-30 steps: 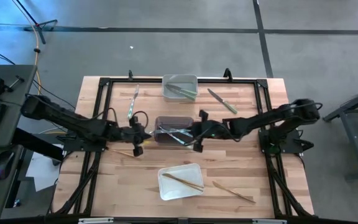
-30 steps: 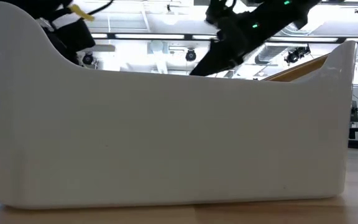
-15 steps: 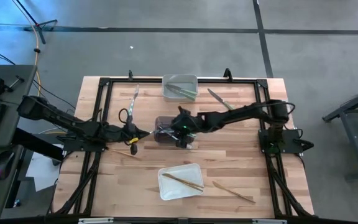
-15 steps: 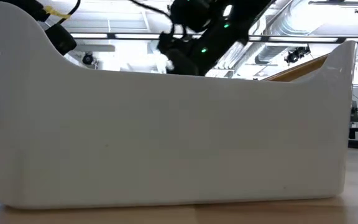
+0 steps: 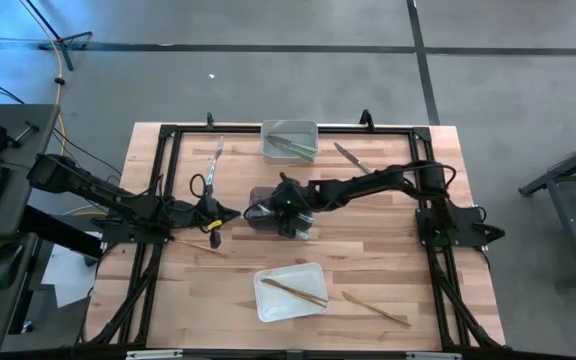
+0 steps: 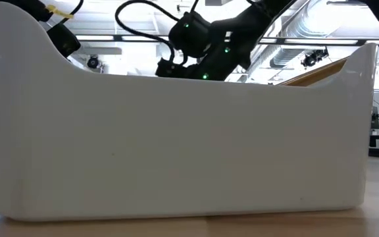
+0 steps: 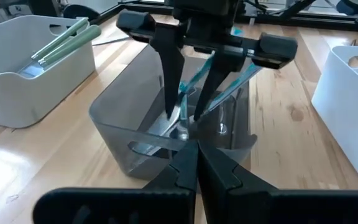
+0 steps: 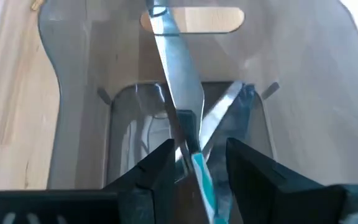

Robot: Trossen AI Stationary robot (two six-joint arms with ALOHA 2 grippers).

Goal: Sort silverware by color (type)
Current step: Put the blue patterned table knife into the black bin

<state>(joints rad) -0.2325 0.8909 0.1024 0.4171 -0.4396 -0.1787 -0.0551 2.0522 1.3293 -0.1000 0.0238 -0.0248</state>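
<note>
Reaching into the clear bin (image 5: 273,210) at the surface's middle, the right gripper (image 7: 188,115) stands released astride a blue-handled knife (image 8: 182,118); the left gripper (image 5: 230,214) waits clenched beside it.

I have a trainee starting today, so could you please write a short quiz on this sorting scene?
1. True or false: the right gripper is lowered into the clear bin, jaws open.
2. Which utensils lie in the grey bin? A green B tan C blue
3. The left gripper has its jaws ____.

Key: 1 true; 2 A; 3 shut.
</note>
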